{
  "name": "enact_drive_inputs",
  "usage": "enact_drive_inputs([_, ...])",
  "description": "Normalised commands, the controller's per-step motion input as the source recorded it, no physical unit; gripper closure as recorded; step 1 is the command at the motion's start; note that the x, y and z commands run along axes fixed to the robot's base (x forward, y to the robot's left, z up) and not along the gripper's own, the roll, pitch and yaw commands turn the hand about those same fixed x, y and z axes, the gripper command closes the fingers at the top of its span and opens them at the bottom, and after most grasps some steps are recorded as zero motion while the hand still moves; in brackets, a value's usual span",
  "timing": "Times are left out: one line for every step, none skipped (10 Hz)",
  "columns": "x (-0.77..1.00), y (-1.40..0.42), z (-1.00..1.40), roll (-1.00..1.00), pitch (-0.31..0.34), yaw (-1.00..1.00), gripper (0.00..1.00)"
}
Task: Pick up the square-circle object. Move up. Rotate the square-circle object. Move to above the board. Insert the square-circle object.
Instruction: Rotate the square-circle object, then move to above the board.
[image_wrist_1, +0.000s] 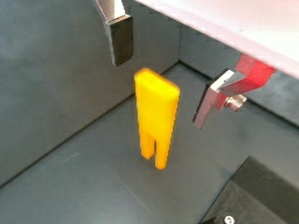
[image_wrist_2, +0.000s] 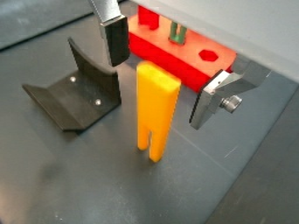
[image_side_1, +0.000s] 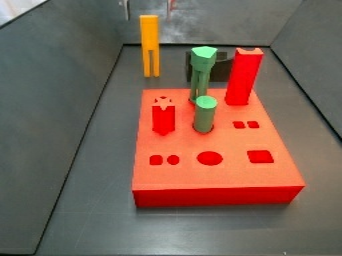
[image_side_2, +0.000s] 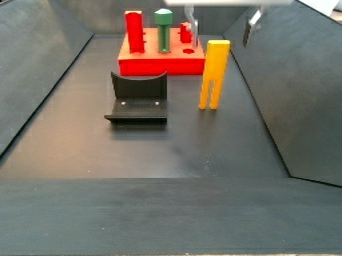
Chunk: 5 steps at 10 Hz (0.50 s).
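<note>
The end effector (image_wrist_2: 163, 70) hung with its two silver plates set wide apart, one finger (image_wrist_2: 114, 39) with its dark pad to one side of the square-circle object (image_wrist_2: 155, 109) and the other finger (image_wrist_2: 216, 96) to the opposite side, neither pad touching the yellow-orange piece in either wrist view; nothing was held. In a wrist view the same spread showed, the end effector (image_wrist_1: 167, 63) bracketing the top of the peg (image_wrist_1: 153, 116) with clear grey floor visible in the gaps. The peg stood upright on the dark floor, its forked end down. In a side view it stood right of centre (image_side_2: 213, 73), just beside the near edge of the board (image_side_2: 163, 66); in the other it appeared at the upper centre of the frame (image_side_1: 150, 45), behind the board (image_side_1: 214, 160). The fixture (image_side_2: 138, 98) sat on the floor at the left of the peg, apart from it. On the board stood a red pillar (image_side_1: 243, 76) and green pegs (image_side_1: 203, 112). By my reading the first step, the pick-up, was in hand and not yet done. The next move seemingly called for a little more descent, if needed, and then closing the plates squarely on the peg's flat faces before any lift, lest it tip.
</note>
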Motion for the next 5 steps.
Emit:
enact_drive_inputs([0.01,0.0,-0.64,-0.02,-0.048,0.04,0.0])
enact_drive_inputs([0.01,-0.01,-0.43,-0.02,-0.061,0.04,0.0])
enact_drive_inputs([0.01,-0.01,-0.22,-0.02,-0.061,0.04,0.0])
enact_drive_inputs([0.0,0.0,0.0,-0.03,-0.056,0.04,1.0])
enact_drive_inputs([-0.12,0.09,1.0,-0.06,-0.015,-0.1,1.0])
